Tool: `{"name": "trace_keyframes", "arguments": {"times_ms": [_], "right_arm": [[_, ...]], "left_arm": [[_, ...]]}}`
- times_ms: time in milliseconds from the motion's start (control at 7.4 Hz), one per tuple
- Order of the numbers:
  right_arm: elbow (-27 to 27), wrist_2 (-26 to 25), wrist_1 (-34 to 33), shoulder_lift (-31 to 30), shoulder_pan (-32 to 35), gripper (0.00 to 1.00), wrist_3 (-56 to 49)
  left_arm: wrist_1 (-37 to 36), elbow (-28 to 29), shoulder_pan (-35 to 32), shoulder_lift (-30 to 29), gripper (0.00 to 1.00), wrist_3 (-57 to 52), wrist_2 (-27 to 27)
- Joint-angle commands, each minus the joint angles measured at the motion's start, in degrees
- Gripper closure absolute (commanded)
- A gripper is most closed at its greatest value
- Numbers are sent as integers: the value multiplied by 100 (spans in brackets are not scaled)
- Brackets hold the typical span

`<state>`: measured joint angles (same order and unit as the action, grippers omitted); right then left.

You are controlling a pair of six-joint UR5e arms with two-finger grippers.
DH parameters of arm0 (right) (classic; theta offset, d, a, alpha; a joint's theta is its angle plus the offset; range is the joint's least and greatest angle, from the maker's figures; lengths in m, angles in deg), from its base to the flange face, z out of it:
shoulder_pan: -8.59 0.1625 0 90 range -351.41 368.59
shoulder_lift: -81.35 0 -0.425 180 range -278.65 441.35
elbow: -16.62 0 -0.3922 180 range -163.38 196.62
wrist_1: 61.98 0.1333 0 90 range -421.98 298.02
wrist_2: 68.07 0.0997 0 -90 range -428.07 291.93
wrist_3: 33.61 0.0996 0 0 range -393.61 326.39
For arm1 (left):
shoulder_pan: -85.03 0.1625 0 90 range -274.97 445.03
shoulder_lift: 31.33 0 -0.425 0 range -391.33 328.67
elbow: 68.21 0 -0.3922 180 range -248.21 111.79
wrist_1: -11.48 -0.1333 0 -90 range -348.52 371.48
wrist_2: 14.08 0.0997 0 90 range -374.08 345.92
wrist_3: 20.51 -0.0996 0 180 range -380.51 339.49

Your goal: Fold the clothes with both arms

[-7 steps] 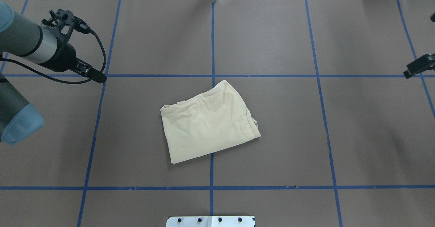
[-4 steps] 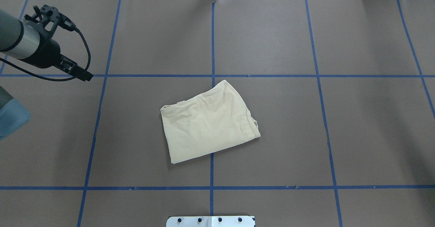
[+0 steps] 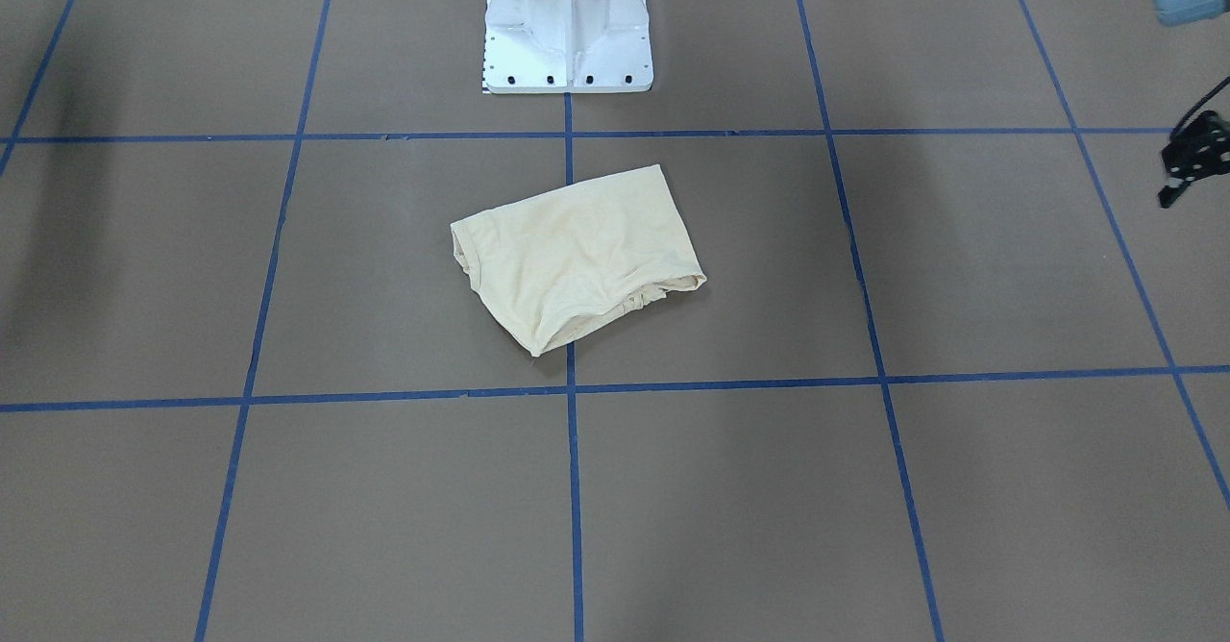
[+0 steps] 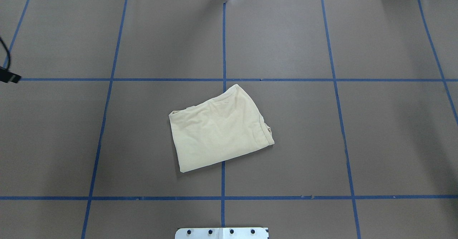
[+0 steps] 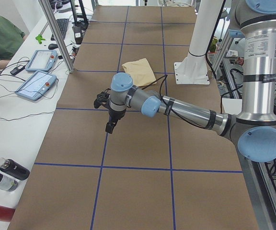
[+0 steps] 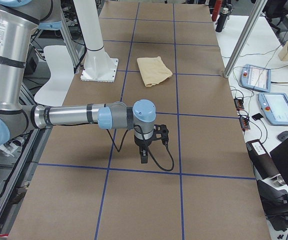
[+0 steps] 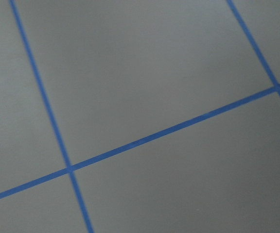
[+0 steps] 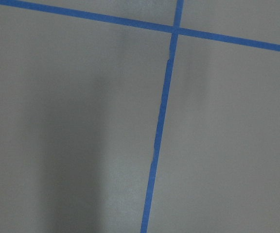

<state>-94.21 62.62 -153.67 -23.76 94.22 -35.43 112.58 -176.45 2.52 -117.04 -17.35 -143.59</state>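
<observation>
The folded cream shirt (image 4: pixel 219 133) lies flat near the middle of the brown surface (image 4: pixel 357 142), across a blue tape line (image 4: pixel 222 185). The left hand (image 5: pixel 109 127) and the right hand (image 6: pixel 144 158) hang well apart from it, pointing down over opposite ends. Whether their fingers are apart or together, I cannot tell.

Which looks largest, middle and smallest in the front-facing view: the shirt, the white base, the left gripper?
1. shirt
2. white base, cut off by the top edge
3. left gripper, only partly in frame at the right edge, so its full size cannot be judged
</observation>
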Motion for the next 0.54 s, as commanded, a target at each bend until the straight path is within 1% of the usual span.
{"name": "trace_keyframes", "arguments": {"times_ms": [0, 135, 270, 405], "right_arm": [[-88, -9, 386, -202, 111, 0, 15], [-88, -9, 702, -264, 129, 0, 250], [-62, -9, 966, -291, 120, 0, 678], [0, 0, 1125, -291, 120, 0, 761]], "left_arm": [[-38, 214, -747, 465, 0, -928, -39], [49, 181, -906, 841, 0, -940, -152], [59, 137, -908, 1036, 0, -914, -379], [68, 171, -899, 1029, 0, -844, -373]]}}
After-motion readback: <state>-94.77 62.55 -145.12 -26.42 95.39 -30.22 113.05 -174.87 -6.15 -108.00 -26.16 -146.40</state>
